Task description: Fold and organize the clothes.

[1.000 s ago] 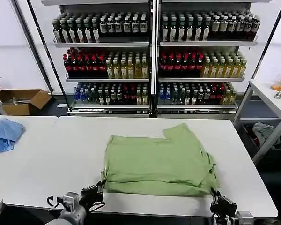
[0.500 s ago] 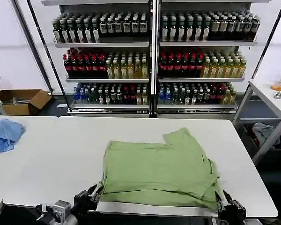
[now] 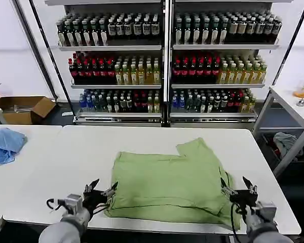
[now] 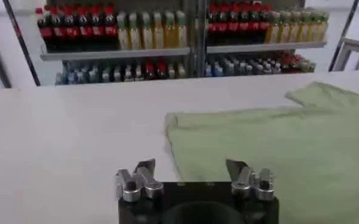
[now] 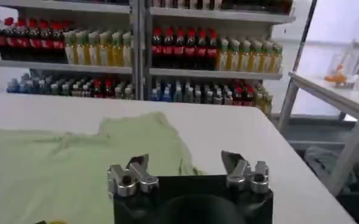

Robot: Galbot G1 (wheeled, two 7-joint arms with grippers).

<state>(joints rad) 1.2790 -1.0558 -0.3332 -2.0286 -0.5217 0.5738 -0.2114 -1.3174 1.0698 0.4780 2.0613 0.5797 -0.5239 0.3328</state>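
White table; shirt between both open end effectors.

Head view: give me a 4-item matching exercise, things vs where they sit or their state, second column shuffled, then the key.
Things:
1. shirt
2. blue cloth
3. left gripper
4. cardboard box

Places or states:
A. on the floor, far left, beside the shelves
B. open, at the shirt's near left corner
C. spread on the middle of the white table
D. bunched on the side table at the far left

Pairs: 1-C, 2-D, 3-B, 4-A

The right gripper, also open, sits at the shirt's near right corner.
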